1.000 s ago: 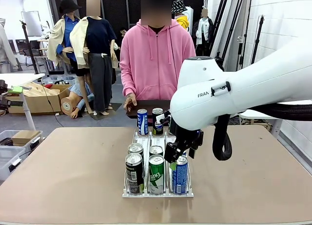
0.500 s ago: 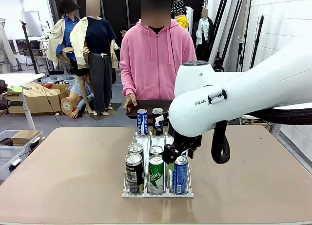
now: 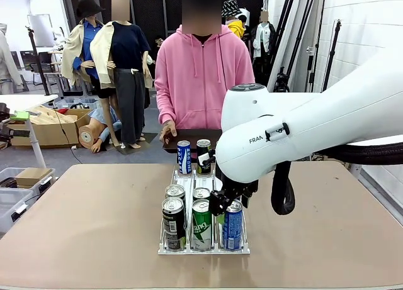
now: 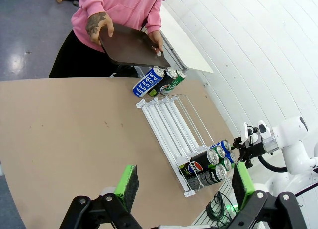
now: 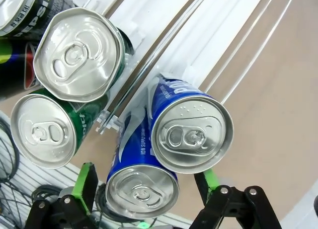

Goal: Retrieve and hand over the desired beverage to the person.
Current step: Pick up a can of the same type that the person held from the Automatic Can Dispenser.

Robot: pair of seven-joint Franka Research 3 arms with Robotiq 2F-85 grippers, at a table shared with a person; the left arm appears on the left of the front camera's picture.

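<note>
You've brought the right arm lower over the can rack.
Over the last second your right arm (image 3: 283,136) has sunk and slid slightly toward the robot's left. That has carried the right gripper (image 3: 225,202) down onto the right lane of the rack (image 3: 189,249), where its green pads (image 5: 87,182) now flank a blue can (image 5: 141,189), jaws wide.
</note>
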